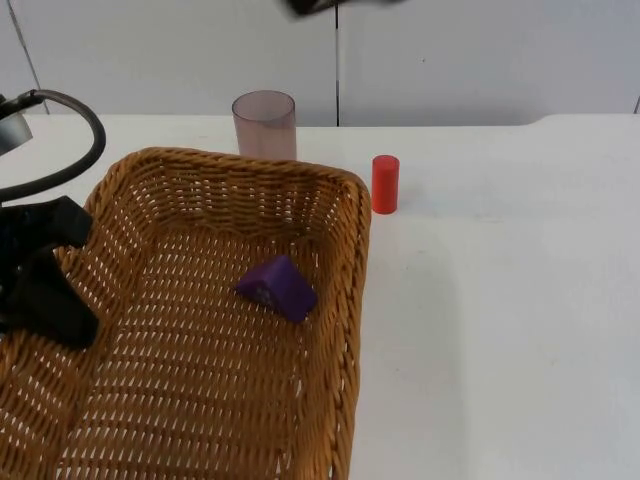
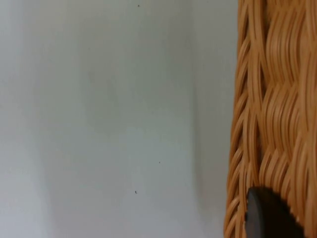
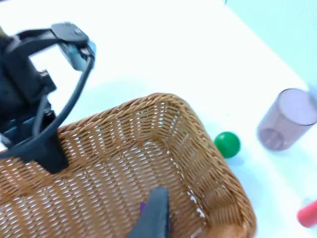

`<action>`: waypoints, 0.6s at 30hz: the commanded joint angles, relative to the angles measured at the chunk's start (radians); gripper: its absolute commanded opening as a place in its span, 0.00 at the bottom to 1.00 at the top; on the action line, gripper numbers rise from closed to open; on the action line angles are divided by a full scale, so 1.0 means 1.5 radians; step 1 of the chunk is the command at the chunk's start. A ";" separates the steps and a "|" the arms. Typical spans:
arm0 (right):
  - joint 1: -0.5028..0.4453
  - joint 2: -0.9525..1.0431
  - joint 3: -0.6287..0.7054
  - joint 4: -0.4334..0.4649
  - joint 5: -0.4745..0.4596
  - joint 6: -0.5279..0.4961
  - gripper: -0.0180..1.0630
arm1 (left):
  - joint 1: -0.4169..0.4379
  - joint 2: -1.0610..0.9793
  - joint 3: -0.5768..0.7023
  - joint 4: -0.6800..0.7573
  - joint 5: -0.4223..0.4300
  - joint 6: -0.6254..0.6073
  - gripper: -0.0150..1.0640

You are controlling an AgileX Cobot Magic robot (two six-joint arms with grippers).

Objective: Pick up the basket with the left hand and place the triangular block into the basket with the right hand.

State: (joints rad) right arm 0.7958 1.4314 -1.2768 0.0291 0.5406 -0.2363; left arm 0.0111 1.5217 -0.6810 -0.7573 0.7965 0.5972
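You had bright, even light over the white table top point(image 1: 500, 300). The woven brown wicker basket point(image 1: 200, 330) cast a soft shadow beside its rim. At the left gripper point(image 1: 50, 290), the wicker was smeared, close and out of focus.

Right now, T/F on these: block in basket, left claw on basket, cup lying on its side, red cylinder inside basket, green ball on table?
1. The purple triangular block lies inside the basket. True.
2. The left claw grips the basket's left wall. True.
3. The translucent cup lies on its side. False: it stands upright behind the basket.
4. The red cylinder is inside the basket. False: it stands on the table, to the right of the basket's far corner.
5. A green ball sits on the table beside the basket. True, per the right wrist view.
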 commanded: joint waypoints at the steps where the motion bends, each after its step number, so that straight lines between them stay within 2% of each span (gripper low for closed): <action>1: 0.004 -0.073 0.056 -0.006 -0.012 0.000 0.76 | 0.002 -0.003 -0.001 -0.024 0.005 -0.003 0.01; 8: 0.004 -0.198 0.160 -0.006 -0.012 0.007 0.76 | 0.002 -0.003 -0.001 -0.024 0.003 -0.003 0.01; 18: 0.004 -0.287 0.222 -0.006 -0.006 0.021 0.76 | 0.002 -0.003 -0.001 -0.024 0.005 -0.003 0.01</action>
State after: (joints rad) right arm 0.7958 1.0233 -0.9518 0.0264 0.5330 -0.2126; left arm 0.0111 1.5217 -0.6810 -0.7573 0.7928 0.5972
